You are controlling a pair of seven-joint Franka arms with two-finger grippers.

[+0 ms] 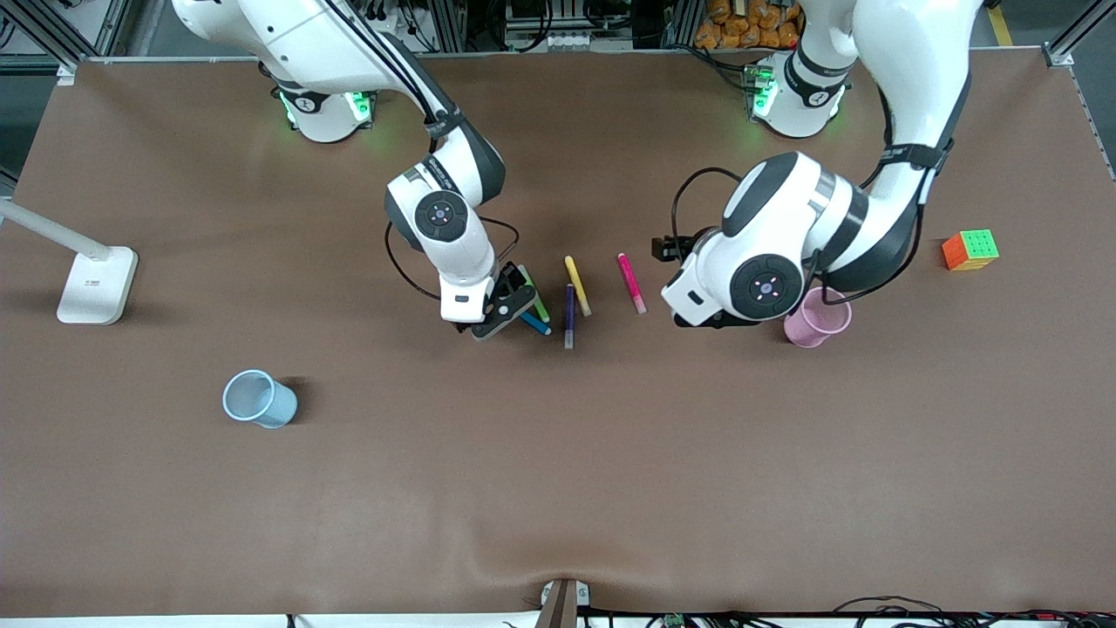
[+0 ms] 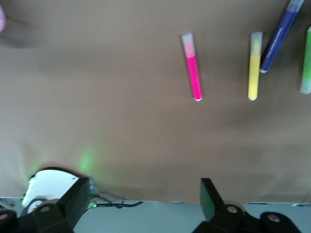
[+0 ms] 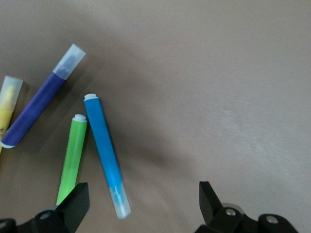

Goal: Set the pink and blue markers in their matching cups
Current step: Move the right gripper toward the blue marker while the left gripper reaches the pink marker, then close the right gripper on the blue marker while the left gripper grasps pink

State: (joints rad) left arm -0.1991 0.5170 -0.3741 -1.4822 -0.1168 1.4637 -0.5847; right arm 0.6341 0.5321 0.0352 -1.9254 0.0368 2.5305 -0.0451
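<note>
The pink marker lies on the brown table, also seen in the left wrist view as the pink marker. My left gripper hangs open and empty over bare table between that marker and the pink cup. The blue marker lies beside a green pen. My right gripper is open low over it, the marker's pale end between the fingers but not gripped. In the front view my right gripper hides most of the blue marker. The blue cup stands upright toward the right arm's end.
A purple pen and a yellow pen lie between the blue and pink markers. A colourful cube sits toward the left arm's end. A white lamp base stands at the right arm's end.
</note>
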